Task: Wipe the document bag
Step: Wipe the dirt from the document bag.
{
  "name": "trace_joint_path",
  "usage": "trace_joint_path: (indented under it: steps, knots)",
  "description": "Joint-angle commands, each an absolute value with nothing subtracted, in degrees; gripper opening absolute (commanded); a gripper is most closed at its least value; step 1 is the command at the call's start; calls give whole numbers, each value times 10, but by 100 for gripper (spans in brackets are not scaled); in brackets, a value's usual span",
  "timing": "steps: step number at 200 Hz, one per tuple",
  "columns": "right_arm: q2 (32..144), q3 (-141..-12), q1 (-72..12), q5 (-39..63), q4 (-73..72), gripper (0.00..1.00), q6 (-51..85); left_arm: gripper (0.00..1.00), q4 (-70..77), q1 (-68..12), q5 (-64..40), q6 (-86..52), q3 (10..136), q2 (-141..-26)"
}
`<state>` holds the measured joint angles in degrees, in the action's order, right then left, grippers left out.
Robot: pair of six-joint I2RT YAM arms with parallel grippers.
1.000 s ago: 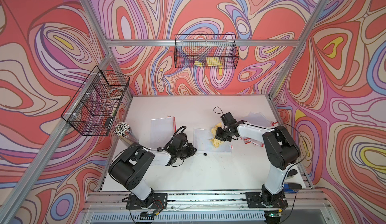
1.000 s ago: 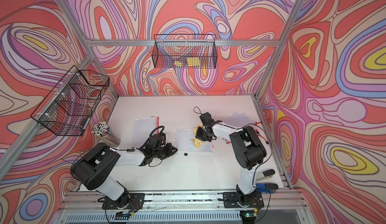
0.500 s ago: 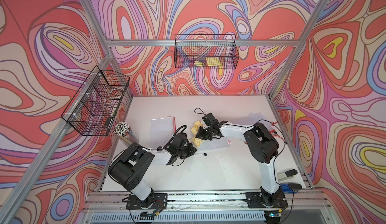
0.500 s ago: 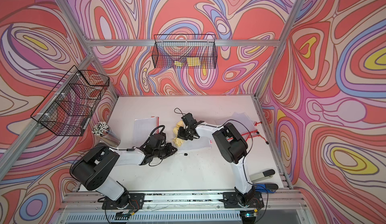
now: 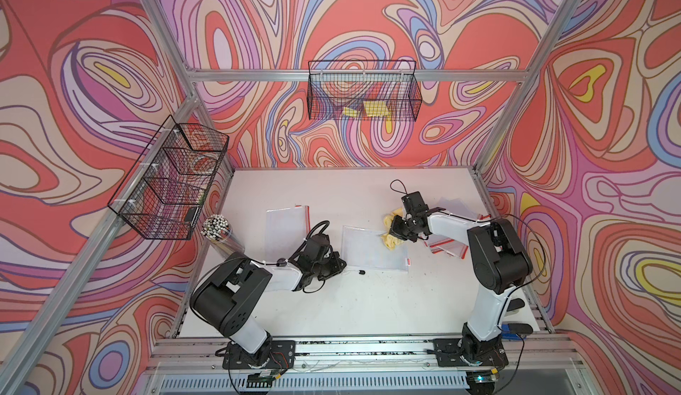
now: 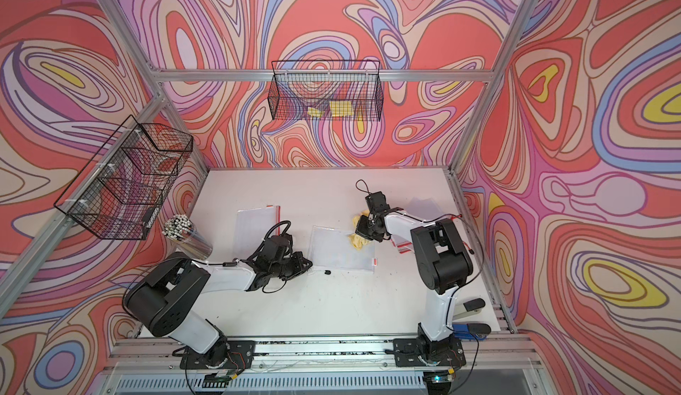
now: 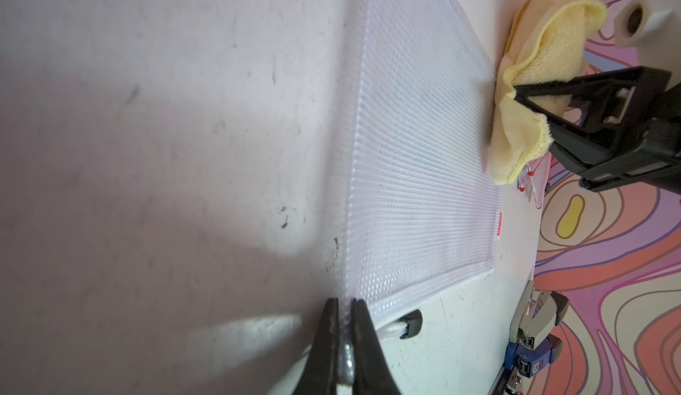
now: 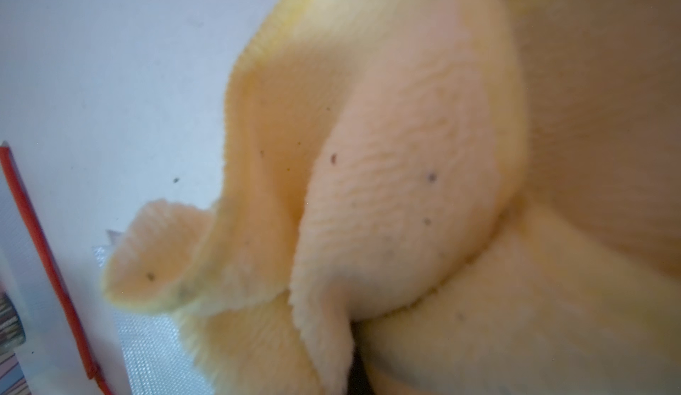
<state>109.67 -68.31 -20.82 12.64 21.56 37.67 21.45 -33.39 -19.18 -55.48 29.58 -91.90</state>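
So the document bag (image 5: 374, 248) was lying flat in the middle of the table (image 5: 331, 301), between the two arms. It was a see-through plastic rectangle with a fine mesh weave running through it, plus a small red tab on one edge. The left gripper (image 7: 344, 303) had its thin black jaws squeezed together on the bag's near left corner. The right gripper (image 5: 397, 231) was clamped down on a yellow cloth (image 7: 523, 90). That was fluffy microfibre stuff, all bunched and folded, with a few dark specks in the pile. The cloth sat on the bag's far right corner and spilled partly over onto the table. A little black toggle (image 7: 409, 328) on white cord lay just beside the pinched corner. The table itself looked matte white and pretty scuffed.
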Motion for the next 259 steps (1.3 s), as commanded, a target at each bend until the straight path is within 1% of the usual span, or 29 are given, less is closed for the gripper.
trace_joint_path:
  steps: [1, 33, 50, 69, 91, 131, 156, 169, 189, 207, 210, 222, 239, 259]
  knots:
    - [1138, -745, -288, 135, 212, 0, 388, 0, 107, -333, -162, -549, 275, -943]
    - [1222, -833, -355, 174, 186, 0, 403, 0, 97, -333, -163, -543, 283, -943]
    - [1263, -850, -359, 188, 175, 0, 413, 0, 92, -334, -163, -541, 286, -943]
    - [1279, -856, -358, 181, 175, 0, 411, 0, 85, -333, -160, -539, 287, -939]
    - [1283, -862, -343, 162, 185, 0, 398, 0, 79, -334, -156, -537, 285, -932]
    - [1309, -918, -273, 159, 211, 0, 371, 0, 76, -334, -154, -536, 283, -928]
    - [1284, -944, -262, 149, 242, 0, 349, 0, 73, -333, -148, -534, 283, -926]
    - [1250, -922, -265, 166, 237, 0, 353, 0, 70, -333, -147, -533, 286, -927]
    - [1177, -845, -282, 176, 217, 0, 366, 0, 71, -333, -141, -533, 289, -925]
    - [1117, -783, -321, 162, 228, 0, 370, 0, 65, -332, -138, -528, 289, -927]
    - [1108, -772, -328, 157, 230, 0, 372, 0, 64, -332, -137, -527, 308, -928]
    - [1076, -731, -358, 143, 239, 0, 383, 0, 60, -332, -135, -525, 315, -931]
    - [1050, -676, -386, 135, 239, 0, 408, 0, 60, -332, -140, -523, 322, -936]
    - [1046, -608, -388, 150, 198, 0, 443, 0, 69, -332, -146, -525, 322, -937]
